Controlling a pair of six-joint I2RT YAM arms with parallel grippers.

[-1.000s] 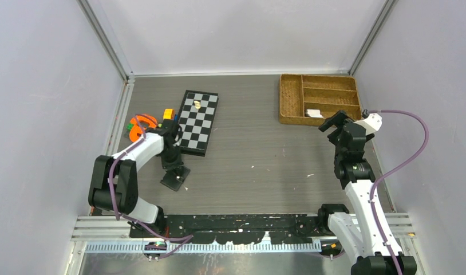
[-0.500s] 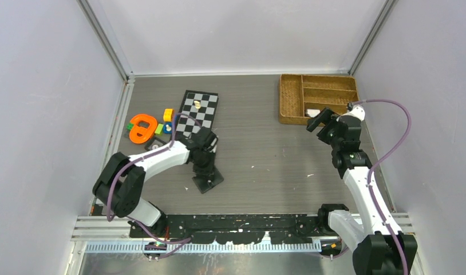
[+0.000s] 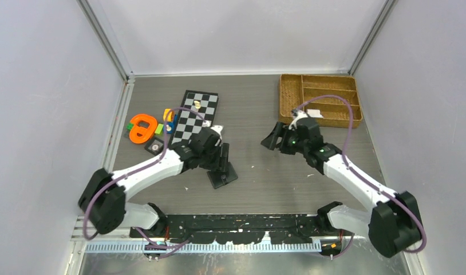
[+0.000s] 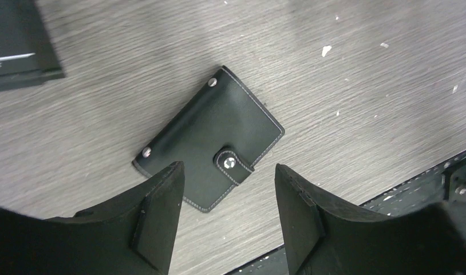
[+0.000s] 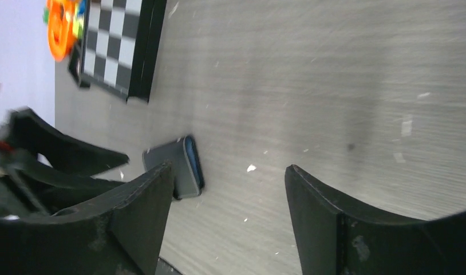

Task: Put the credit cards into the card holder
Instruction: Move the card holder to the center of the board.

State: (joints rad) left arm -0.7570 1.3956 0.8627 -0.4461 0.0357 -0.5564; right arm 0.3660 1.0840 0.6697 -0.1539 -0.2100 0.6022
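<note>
The closed black card holder (image 4: 210, 132), its snap strap fastened, lies flat and askew on the grey wood-grain table (image 4: 362, 86), showing between the left gripper's (image 4: 227, 167) parted fingers.

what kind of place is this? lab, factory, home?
Most likely a lab test cell: pale walls on aluminium frame posts box in a grey wood-grain table, two white-and-black robot arms are bolted at its near edge, and the props are unrelated: a black-and-white chessboard, a brown woven divided tray.

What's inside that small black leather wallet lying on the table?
The small black leather wallet lies folded shut, its strap snapped down. Only the outer cover and the metal studs show; whatever is inside is covered.
</note>
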